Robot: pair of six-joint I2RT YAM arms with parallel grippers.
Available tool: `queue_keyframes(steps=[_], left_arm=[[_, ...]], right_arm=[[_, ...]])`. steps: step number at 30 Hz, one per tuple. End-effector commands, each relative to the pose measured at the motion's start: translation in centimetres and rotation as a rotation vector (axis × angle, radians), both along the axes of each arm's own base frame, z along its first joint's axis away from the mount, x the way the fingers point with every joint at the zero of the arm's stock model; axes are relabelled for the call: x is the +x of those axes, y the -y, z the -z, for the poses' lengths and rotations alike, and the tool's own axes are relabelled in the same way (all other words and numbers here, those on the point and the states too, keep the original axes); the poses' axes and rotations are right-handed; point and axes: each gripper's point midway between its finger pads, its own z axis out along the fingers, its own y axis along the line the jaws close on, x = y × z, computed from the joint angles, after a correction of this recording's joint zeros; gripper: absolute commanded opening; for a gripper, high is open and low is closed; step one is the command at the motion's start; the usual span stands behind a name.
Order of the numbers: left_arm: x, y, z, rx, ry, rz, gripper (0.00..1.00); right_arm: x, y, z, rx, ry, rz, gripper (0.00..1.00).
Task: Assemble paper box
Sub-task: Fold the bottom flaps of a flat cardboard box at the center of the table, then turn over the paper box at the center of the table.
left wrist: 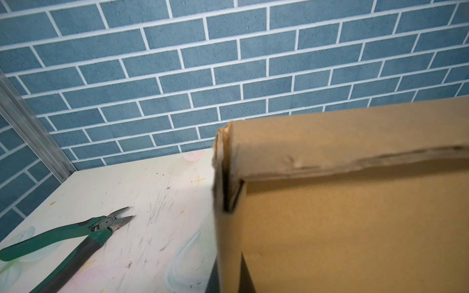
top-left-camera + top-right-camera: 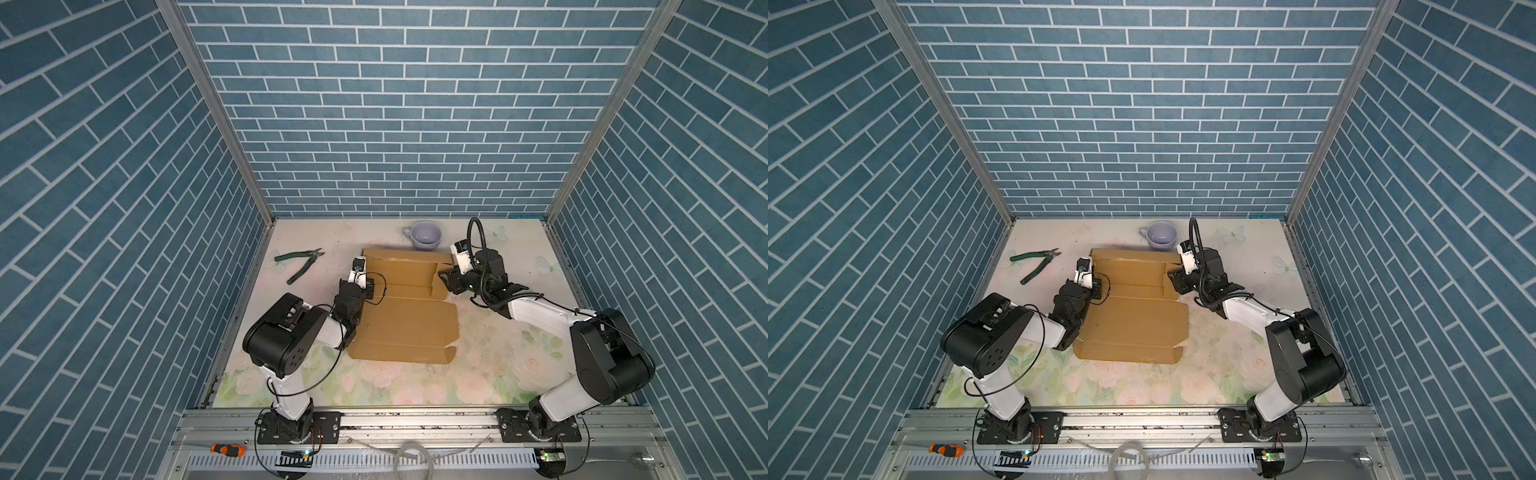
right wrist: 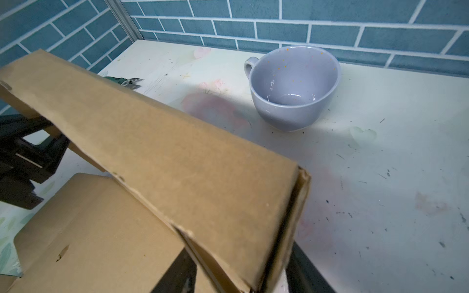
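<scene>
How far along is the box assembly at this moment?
Done: the far wall of the box stands folded up. In hand: the left gripper is shut on one end; the right gripper straddles the other. Left: the wide front panel lies flat on the table.

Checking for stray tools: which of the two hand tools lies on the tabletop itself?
The green-handled cutters, beside the paper box. The orange-handled screwdriver lies off the table, down on the front rail.

paper box (image 1: 355, 228) corner upright, green cutters (image 1: 76, 236) nearby, brick wall (image 1: 228, 63)
</scene>
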Motion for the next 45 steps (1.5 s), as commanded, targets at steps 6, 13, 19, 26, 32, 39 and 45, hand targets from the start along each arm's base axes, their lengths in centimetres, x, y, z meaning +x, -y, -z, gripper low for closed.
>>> queue_keyframes(steps=[6, 13, 19, 26, 32, 39, 45], left_arm=[[0.2, 1.3, -0.7, -0.052, 0.004, 0.039, 0.0], [0.3, 2.0, -0.6, -0.072, -0.035, 0.063, 0.0], [-0.6, 2.2, -0.5, -0.11, -0.106, 0.079, 0.0], [-1.3, 2.6, -1.1, -0.093, -0.276, 0.09, 0.0], [-2.8, 3.1, -0.2, -0.069, -0.498, 0.11, 0.0], [-4.9, 4.6, 1.9, -0.075, -0.716, 0.201, 0.0], [-7.7, 7.3, 5.6, -0.127, -1.037, 0.33, 0.0]], right_arm=[[1.8, 0.9, 1.2, -0.033, 0.059, 0.105, 0.38], [3.5, 2.7, 1.3, -0.057, 0.09, 0.241, 0.14], [4.0, 4.1, 1.1, -0.099, 0.086, 0.34, 0.0], [2.5, 3.5, -0.2, -0.147, -0.032, 0.269, 0.0], [0.7, 3.7, 0.7, -0.219, -0.207, 0.231, 0.0], [-0.7, 3.5, 1.4, -0.26, -0.427, 0.203, 0.0], [-3.2, 2.7, 2.2, -0.302, -0.677, 0.156, 0.0]])
